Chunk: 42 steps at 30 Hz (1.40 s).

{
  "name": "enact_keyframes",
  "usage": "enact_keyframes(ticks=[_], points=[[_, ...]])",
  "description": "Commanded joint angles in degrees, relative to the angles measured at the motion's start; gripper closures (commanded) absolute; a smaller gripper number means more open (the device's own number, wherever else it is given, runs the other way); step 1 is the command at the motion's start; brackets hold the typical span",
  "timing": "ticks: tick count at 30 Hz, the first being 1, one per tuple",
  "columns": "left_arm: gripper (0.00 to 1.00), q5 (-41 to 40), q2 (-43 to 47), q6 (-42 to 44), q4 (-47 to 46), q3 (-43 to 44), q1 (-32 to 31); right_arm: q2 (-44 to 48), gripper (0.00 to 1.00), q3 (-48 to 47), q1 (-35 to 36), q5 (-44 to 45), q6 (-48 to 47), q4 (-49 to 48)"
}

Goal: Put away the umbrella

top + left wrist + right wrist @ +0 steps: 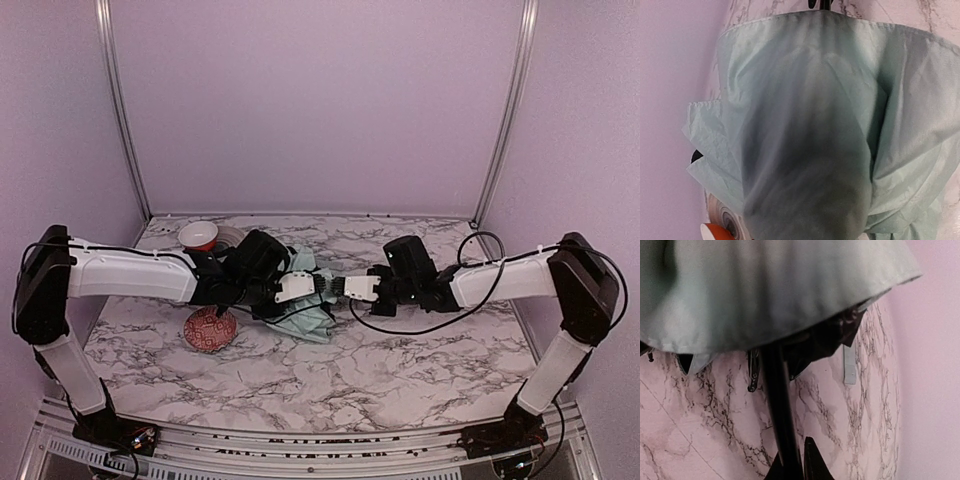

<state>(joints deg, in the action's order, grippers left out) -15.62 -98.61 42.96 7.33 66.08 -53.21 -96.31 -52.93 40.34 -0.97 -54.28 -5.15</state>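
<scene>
Between the hands | umbrella [312, 318] | right hand [340, 287] clamps its shaft [775, 405] | left hand [320, 284]: cannot tell

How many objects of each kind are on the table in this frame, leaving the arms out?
Umbrella: 1
Bowls: 2 (red bowl with a white rim, red patterned bowl)
Plate: 1 (grey-brown, beside the white-rimmed bowl)
Total: 4
</scene>
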Motion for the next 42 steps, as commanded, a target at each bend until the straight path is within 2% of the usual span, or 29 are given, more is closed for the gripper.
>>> enact_keyframes(ticks=[1,5,7,13,18,23,26,31,34,37,39,42], points=[[1.00,14.10,-1.85,-11.23,3.14,-1.18,-1.65,4.93,0.85,4.60,2.19,-6.42,8.80,-6.89],[1.00,20.71,-3.35,-16.56,5.77,-2.45,-1.70,7.73,0.52,6.96,2.25,-11.32,13.24,-3.87],[1.00,23.44,-4.41,-18.52,7.50,-2.45,-1.72,10.14,0.43,8.37,2.45,-11.70,14.15,-3.04],[1.00,27.10,-6.51,-21.10,10.49,-2.94,-1.96,19.98,0.33,14.43,5.76,-11.72,10.70,-0.92],[1.00,29.29,-9.02,-22.64,12.95,-2.02,-1.90,26.83,0.33,17.14,11.58,-11.27,12.82,-0.75],[0.99,31.96,-10.28,-22.35,14.12,-0.87,-1.95,21.83,0.31,16.25,17.08,-12.38,16.87,-4.72],[0.88,33.05,-10.46,-21.11,15.64,-0.23,-1.98,16.99,0.31,13.92,17.21,-13.33,16.22,-4.55],[0.74,36.84,-10.21,-18.85,16.91,-0.35,-1.75,10.79,0.40,11.62,17.28,-11.85,13.09,-3.94],[0.72,38.36,-10.36,-18.08,17.29,-0.02,-1.79,8.45,0.63,10.60,17.23,-10.47,13.89,-4.31],[0.67,39.73,-10.63,-17.47,18.56,0.68,-1.67,8.12,0.85,9.89,17.14,-12.91,15.20,-4.58],[0.62,41.07,-10.16,-16.81,18.81,0.53,-1.63,7.63,0.94,9.78,16.85,-13.26,16.80,-4.41],[0.49,43.35,-8.64,-16.30,18.37,-0.01,-0.99,6.35,1.00,9.95,13.70,-16.13,20.45,-3.57]])
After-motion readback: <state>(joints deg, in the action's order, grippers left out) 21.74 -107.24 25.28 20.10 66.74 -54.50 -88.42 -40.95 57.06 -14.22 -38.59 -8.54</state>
